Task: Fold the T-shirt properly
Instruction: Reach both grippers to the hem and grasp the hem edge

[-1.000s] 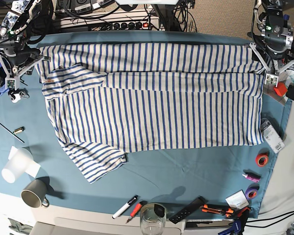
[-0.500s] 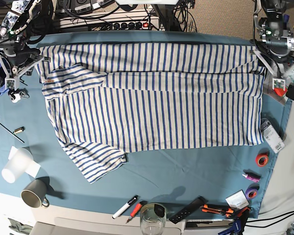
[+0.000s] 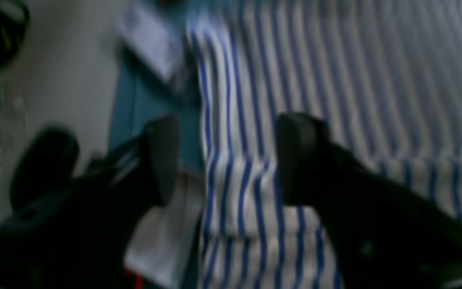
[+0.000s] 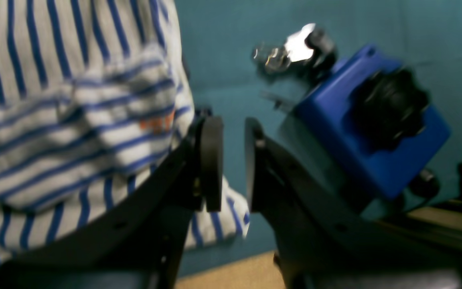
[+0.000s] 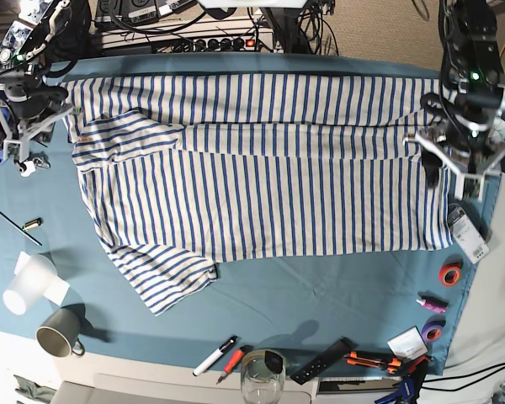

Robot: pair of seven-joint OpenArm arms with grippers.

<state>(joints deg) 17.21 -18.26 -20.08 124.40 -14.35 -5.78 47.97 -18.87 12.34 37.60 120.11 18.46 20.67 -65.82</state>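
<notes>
The T-shirt [image 5: 261, 177] lies spread on the teal table cloth [image 5: 320, 295], its far part folded down over the middle and one sleeve [image 5: 164, 282] sticking out at the front left. My left gripper [image 5: 454, 179] hovers open over the shirt's right edge; in the left wrist view [image 3: 231, 160] the striped edge [image 3: 235, 188] lies between its fingers [image 3: 163, 160], apart from them. My right gripper [image 5: 29, 135] is at the shirt's back left corner. In the right wrist view [image 4: 234, 160] its pads stand almost together with nothing between them, beside the shirt [image 4: 74, 132].
A blue clamp [image 4: 367, 132] sits right beside the right gripper. A white box [image 5: 467, 231] and tape rolls [image 5: 449, 273] lie by the right edge. A white cup [image 5: 25, 286], grey mug [image 5: 57, 332], glass [image 5: 263, 379], markers [image 5: 215, 355] and tools line the front.
My left arm has moved from the back right corner toward the front along the shirt's right edge and now hovers over it. The right arm has barely shifted.
</notes>
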